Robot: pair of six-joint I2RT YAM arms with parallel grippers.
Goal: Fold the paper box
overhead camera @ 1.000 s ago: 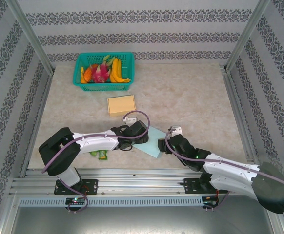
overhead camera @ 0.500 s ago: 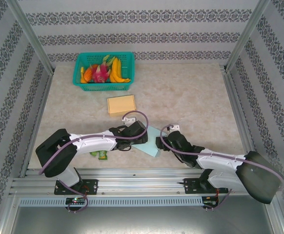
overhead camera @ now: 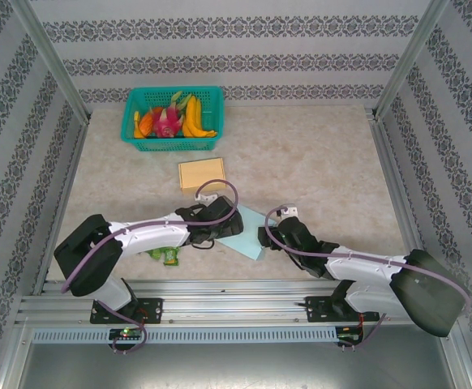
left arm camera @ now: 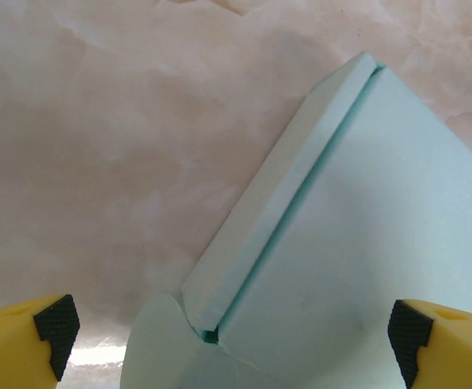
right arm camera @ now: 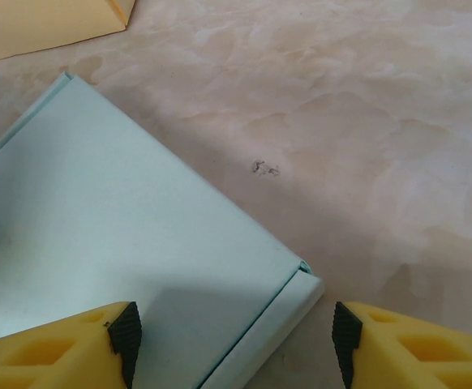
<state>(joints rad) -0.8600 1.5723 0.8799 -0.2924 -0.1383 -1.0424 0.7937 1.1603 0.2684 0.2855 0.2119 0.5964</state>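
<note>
Left claw (left arm camera: 234,344) wide open, empty, over the box (overhead camera: 248,237) edge. Right claw (right arm camera: 234,339) part open, empty, at its near corner. Box lies flat on bench (overhead camera: 325,162) between them. Risk: a one-sided push slides or creases it toward the yellow box (overhead camera: 202,173).

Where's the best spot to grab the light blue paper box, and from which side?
Probably the folded flap along the edge of the paper box. The box lies flat, so its wide face gives nothing to pinch, but that flap seems to make a thin raised ridge. Come from above, straddling it, where the left gripper hangs open.
</note>
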